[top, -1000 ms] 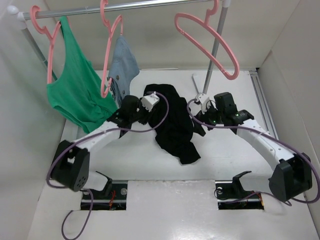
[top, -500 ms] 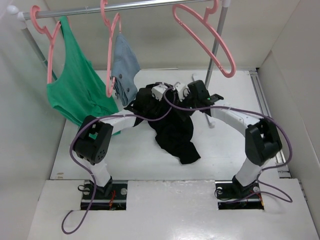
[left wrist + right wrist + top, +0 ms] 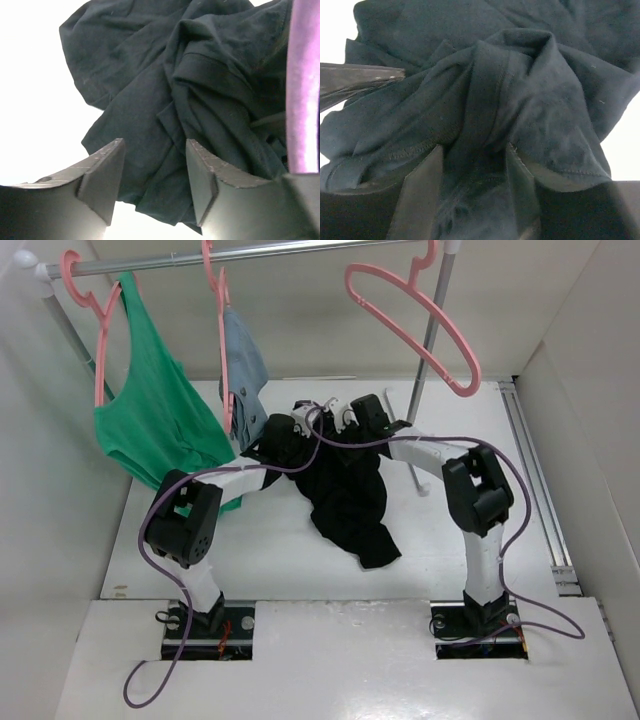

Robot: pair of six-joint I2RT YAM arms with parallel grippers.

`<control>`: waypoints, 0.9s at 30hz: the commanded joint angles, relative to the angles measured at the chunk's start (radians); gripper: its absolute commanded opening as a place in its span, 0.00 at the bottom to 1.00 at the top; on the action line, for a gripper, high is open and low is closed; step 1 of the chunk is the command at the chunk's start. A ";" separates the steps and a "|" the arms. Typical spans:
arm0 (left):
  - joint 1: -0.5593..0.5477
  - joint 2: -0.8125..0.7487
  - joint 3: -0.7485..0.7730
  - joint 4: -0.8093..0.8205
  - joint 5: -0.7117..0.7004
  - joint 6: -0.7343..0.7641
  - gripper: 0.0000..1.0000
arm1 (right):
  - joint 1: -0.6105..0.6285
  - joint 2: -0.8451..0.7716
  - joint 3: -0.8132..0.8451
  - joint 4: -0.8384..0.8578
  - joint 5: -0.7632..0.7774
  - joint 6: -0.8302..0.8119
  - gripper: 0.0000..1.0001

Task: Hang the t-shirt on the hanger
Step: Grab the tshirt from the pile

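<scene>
The black t-shirt lies crumpled on the white table, its far end bunched up between the two grippers. The bare pink hanger hangs tilted from the rail at the upper right, well above the shirt. My left gripper hovers open over the shirt's folds, with nothing between its fingers. My right gripper is sunk into the cloth, its jaws still closing around a thick fold of the t-shirt.
A green tank top and a small blue-grey garment hang on pink hangers from the metal rail at the left. The rack's pole stands just right of the grippers. White walls close in both sides.
Both arms have reached forward and inward to the shirt's far end. The right jaws have narrowed onto a fold of cloth. The left jaws opened a little.
</scene>
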 commanded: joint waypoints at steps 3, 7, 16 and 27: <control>-0.013 -0.047 0.000 0.075 0.033 -0.027 0.50 | -0.019 0.045 0.045 0.036 -0.024 0.048 0.24; -0.013 -0.068 -0.009 0.060 0.059 -0.011 0.52 | -0.030 -0.056 -0.036 0.054 -0.045 0.013 0.00; -0.013 -0.145 0.000 0.029 0.266 0.082 0.65 | -0.039 -0.303 -0.157 0.010 -0.275 -0.112 0.00; -0.013 -0.159 -0.009 0.093 0.324 0.135 0.70 | -0.074 -0.374 -0.190 -0.145 -0.495 -0.228 0.00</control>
